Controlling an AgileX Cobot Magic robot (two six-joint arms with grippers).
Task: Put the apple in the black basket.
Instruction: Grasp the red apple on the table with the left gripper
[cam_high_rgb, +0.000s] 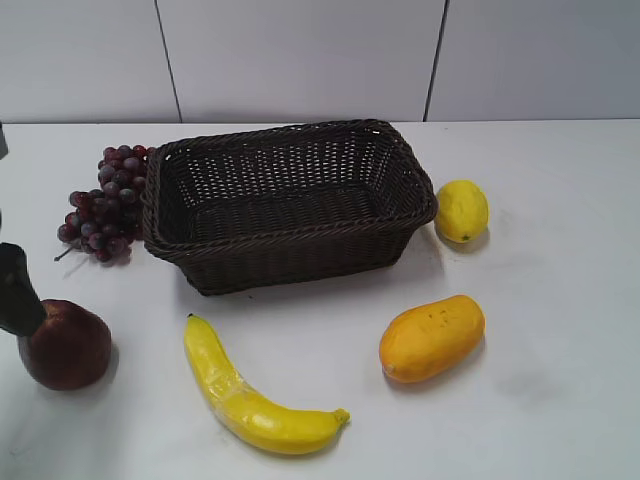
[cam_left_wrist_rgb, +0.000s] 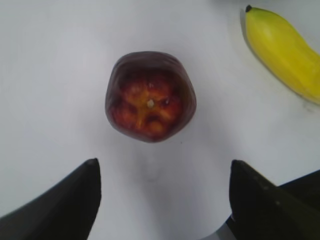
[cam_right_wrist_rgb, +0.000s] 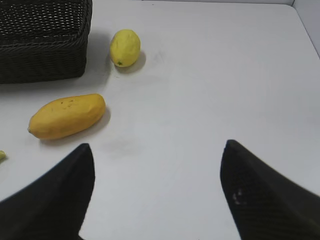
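The dark maroon-red apple stands on the white table at the front left, apart from the black basket, which sits empty in the middle. In the left wrist view the apple shows its paler dimpled top, just ahead of my left gripper. That gripper is open and empty above the table. One black finger of it shows at the left edge of the exterior view, beside the apple. My right gripper is open and empty over bare table.
A bunch of purple-red grapes lies against the basket's left end. A banana lies in front, a mango to the front right, a lemon right of the basket. A wall stands behind.
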